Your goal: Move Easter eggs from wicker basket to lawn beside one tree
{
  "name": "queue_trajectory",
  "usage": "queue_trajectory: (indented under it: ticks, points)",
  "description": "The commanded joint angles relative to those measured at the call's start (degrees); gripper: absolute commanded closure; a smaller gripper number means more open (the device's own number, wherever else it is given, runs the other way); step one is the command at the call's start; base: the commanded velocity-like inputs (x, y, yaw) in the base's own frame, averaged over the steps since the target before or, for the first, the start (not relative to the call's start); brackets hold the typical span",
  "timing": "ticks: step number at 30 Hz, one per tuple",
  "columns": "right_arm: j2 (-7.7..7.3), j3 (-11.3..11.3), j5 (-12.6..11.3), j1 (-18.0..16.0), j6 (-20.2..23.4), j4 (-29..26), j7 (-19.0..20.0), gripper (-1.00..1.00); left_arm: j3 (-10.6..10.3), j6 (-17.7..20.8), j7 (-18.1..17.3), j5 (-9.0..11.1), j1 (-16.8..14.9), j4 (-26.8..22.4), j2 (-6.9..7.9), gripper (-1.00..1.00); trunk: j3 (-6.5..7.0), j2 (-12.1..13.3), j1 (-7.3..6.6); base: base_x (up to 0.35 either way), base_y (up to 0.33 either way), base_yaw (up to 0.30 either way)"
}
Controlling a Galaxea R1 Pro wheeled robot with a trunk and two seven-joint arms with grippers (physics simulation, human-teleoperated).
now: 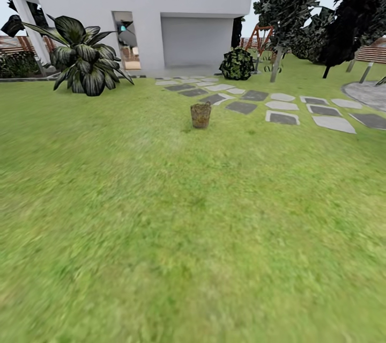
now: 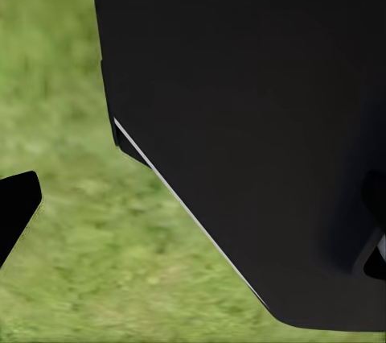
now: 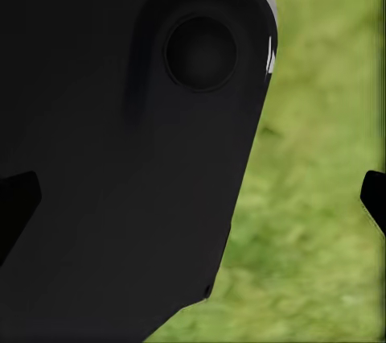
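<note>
The wicker basket (image 1: pixel 200 115) stands upright, small and brown, on the lawn (image 1: pixel 177 225) some way ahead of me, just short of the stepping stones. The Easter eggs are hidden; I cannot make out anything inside the weave at this distance. The tree is in view at the back right. My left gripper (image 2: pixel 193 206) is tucked against my dark body panel (image 2: pixel 257 101), its fingertips (image 2: pixel 18 208) far apart with nothing between them. My right gripper (image 3: pixel 193 202) hangs the same way, open and empty, with one fingertip (image 3: pixel 375 198) over grass.
Grey stepping-stone slabs (image 1: pixel 279 109) run right behind the basket. A big broad-leaved plant (image 1: pixel 86 61) stands at the back left and a round bush (image 1: pixel 237 64) by the white house (image 1: pixel 198 5). Thin pale trunks (image 1: pixel 276 64) under dark foliage rise at the back right.
</note>
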Motion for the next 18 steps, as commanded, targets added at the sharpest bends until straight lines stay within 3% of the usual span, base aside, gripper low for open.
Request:
queue_trajectory:
  ticks: [1,18]
  points:
    - [-0.01,-0.01,0.32,-0.02,-0.17,0.04,-0.03,-1.0,0.05,-0.02,-0.02,0.03,0.01,-0.05,0.0,-1.0,-0.03,-0.01,0.04,0.34,0.0,0.0]
    - [-0.01,-0.04,0.33,-0.02,-0.17,0.04,-0.03,-1.0,0.05,-0.07,-0.02,0.03,0.02,-0.08,0.0,-1.0,-0.03,-0.01,0.04,0.34,0.0,0.0]
